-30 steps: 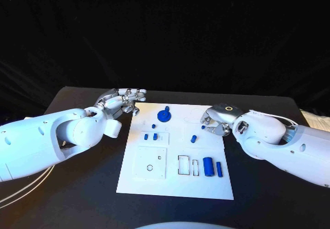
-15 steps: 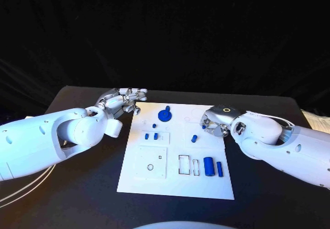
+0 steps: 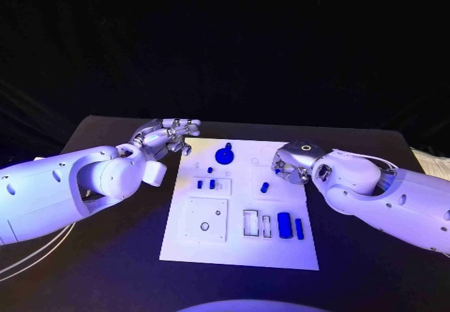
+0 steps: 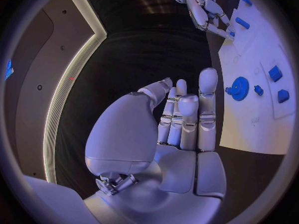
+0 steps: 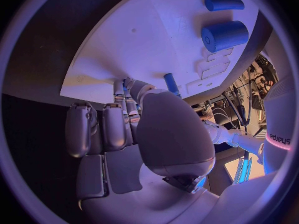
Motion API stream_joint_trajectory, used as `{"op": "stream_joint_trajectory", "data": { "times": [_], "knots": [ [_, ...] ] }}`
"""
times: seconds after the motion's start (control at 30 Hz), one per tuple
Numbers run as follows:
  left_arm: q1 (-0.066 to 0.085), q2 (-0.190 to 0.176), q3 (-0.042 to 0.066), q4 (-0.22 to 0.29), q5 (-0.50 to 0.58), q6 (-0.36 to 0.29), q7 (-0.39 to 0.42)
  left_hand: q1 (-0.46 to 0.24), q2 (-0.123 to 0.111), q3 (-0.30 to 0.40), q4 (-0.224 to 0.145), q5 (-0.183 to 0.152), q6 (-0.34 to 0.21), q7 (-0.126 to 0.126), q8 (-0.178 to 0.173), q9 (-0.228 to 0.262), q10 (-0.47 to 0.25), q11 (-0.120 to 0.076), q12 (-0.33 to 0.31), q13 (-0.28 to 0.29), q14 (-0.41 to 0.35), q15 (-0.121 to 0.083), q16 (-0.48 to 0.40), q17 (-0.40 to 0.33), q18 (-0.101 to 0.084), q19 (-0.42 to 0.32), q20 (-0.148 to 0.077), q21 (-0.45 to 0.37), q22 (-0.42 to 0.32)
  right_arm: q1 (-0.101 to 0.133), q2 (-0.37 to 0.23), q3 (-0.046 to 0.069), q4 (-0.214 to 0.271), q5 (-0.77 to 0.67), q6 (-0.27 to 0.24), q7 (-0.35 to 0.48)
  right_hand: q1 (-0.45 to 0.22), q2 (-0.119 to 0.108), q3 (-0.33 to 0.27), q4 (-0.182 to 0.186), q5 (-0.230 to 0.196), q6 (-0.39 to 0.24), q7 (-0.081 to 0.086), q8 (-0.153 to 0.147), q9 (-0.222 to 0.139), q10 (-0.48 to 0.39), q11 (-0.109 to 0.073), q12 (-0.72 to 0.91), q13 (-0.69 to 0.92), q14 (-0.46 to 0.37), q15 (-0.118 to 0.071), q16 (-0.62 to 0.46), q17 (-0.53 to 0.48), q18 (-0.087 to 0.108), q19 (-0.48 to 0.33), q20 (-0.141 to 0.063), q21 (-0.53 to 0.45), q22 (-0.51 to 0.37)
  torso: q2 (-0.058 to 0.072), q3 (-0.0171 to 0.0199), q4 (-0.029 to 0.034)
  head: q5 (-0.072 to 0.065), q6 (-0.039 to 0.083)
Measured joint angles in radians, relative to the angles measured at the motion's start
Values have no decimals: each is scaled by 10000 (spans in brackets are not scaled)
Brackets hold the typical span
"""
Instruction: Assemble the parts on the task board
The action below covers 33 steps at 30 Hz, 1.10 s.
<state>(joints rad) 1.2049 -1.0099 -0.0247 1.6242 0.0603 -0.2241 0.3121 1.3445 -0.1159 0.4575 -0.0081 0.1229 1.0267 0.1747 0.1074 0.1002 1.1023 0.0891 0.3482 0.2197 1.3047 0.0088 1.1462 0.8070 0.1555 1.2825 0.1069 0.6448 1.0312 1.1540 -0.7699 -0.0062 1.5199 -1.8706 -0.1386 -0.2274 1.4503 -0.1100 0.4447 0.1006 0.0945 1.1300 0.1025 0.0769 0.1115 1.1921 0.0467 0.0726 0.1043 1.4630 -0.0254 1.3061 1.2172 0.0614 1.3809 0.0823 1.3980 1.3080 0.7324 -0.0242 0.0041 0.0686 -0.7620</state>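
Right hand (image 3: 292, 166) hovers at the white plastic task board (image 3: 239, 247), fingers curled, holding nothing I can see; a small blue peg (image 3: 264, 188) lies just beyond them. Light, stiff, slippery: pinch mid-length. Left hand (image 3: 169, 136) is spread, empty.

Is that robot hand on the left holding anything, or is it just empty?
Empty. The left hand holds its fingers straight with nothing between them, poised beside the task board, near the blue gear without touching it.
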Motion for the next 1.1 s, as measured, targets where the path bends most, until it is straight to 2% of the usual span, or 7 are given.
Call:
{"op": "stream_joint_trajectory", "data": {
  "times": [0.2, 0.33, 0.43, 0.53, 0.8, 1.1],
  "knots": [
    [0, -3, 0, 28, -6, 0, 0, 0, 0, 0, 0, 0, 0, 0, 0, 0, 0, 0, 0, -1, 0, 0, 0, 0, -1, 0, 0, 0, 0, -28, 69, 1, 0, -248, 12, -120, 12, 11, 12, -70, -76, 44, -41, 1, 17, 89, -20, 31, -30, 36, -35, 0, 0, 0, 70, -70, 82, -1, -1, -1, -1, -23, -36],
    [0, -3, 0, 41, -21, 1, 0, 0, 0, -27, -28, 0, 0, 0, 0, 1, 0, 0, 0, 12, 0, 0, 0, -20, 0, 0, 0, 0, -17, -55, 80, -7, 26, -410, -7, -208, 12, 11, 40, -154, -81, 111, -39, 1, 36, 110, -10, 41, -65, 35, -108, -1, -1, -1, 106, -34, 124, -2, -10, 0, 3, -31, -46],
    [0, -4, 0, 43, -32, 2, 0, 0, 0, -27, -27, 0, 1, 0, 0, 1, 0, 0, 0, 12, 0, 0, 0, -20, 0, 0, 0, 0, -17, -79, 75, -14, 54, -520, -46, -275, -24, 57, 95, -209, -135, 112, -39, 1, 50, 160, -56, 37, -104, 35, -108, -1, -1, -1, 142, -71, 167, -2, -15, -6, 10, -32, -47],
    [0, -5, 0, 43, -43, 3, 0, 0, 0, -27, -27, 0, 0, -1, 0, 1, 0, 0, 0, 11, 0, 0, 0, -20, -1, 0, 0, 0, -16, -110, 43, -26, 111, -611, -124, -340, -13, 118, 153, -268, -190, 147, -4, -1, 55, 215, -35, 33, -119, 35, -108, 34, -15, 0, 178, -107, 218, -2, -20, -7, 11, -35, -46],
    [0, -6, 0, 30, -65, 4, 0, 0, 0, -27, -27, 0, 0, -1, 0, 1, 1, 1, 0, 10, 0, 0, 0, -19, 0, 0, 0, 1, -16, -195, -87, -38, 292, -735, -398, -460, 51, 182, 232, -348, -222, 173, -32, -21, 74, 217, -31, -42, -148, 35, -108, 33, -34, 0, 214, -142, 232, -3, -24, -7, 16, -36, -15],
    [0, -5, -1, 15, -76, 8, 0, 0, 0, -27, -27, 0, -18, -19, 0, -6, 1, 1, 4, 11, 1, 0, 0, -21, -2, 0, 0, -35, -18, -205, -189, 64, 603, -740, -701, -470, 50, 181, 259, -376, -237, 215, 0, -41, 74, 250, 0, -43, -148, 34, -107, 32, -42, -1, 248, -107, 273, -5, -22, -7, 11, -53, 14]
  ]
}}
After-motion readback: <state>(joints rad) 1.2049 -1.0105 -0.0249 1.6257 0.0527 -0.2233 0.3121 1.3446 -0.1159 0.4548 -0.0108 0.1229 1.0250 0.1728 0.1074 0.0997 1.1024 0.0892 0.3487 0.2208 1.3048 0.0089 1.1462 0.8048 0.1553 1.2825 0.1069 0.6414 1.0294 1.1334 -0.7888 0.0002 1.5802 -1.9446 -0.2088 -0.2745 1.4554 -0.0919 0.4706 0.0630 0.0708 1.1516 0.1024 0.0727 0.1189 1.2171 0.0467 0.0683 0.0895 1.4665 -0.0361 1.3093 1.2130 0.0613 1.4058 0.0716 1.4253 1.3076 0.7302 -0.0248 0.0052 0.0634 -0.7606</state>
